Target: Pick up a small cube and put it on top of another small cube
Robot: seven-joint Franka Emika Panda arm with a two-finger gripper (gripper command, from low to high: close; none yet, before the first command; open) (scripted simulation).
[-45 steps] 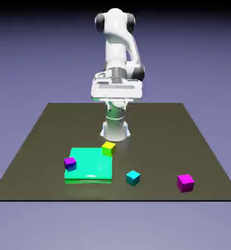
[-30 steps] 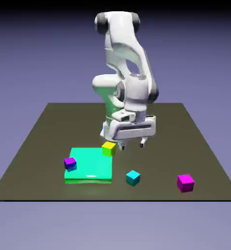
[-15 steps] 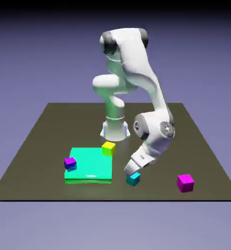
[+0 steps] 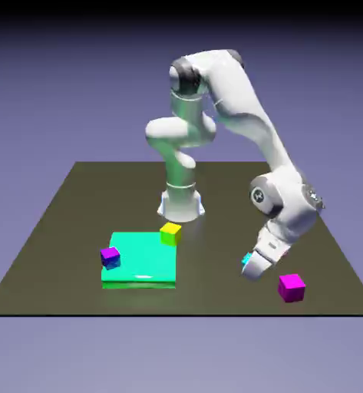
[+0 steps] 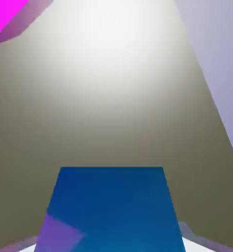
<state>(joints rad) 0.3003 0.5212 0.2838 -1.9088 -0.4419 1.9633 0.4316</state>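
Exterior view: the tool (image 4: 262, 265) is near the magenta cube (image 4: 292, 288), toward the exterior view's left of it, with a bit of the cyan cube (image 4: 246, 259) showing beside the hand. The hand view has the cyan cube large at the bottom middle, pinched by the tool. The purple cube (image 4: 110, 258) and yellow cube (image 4: 170, 234) are at the green block (image 4: 142, 261) on the counter (image 4: 215, 303).
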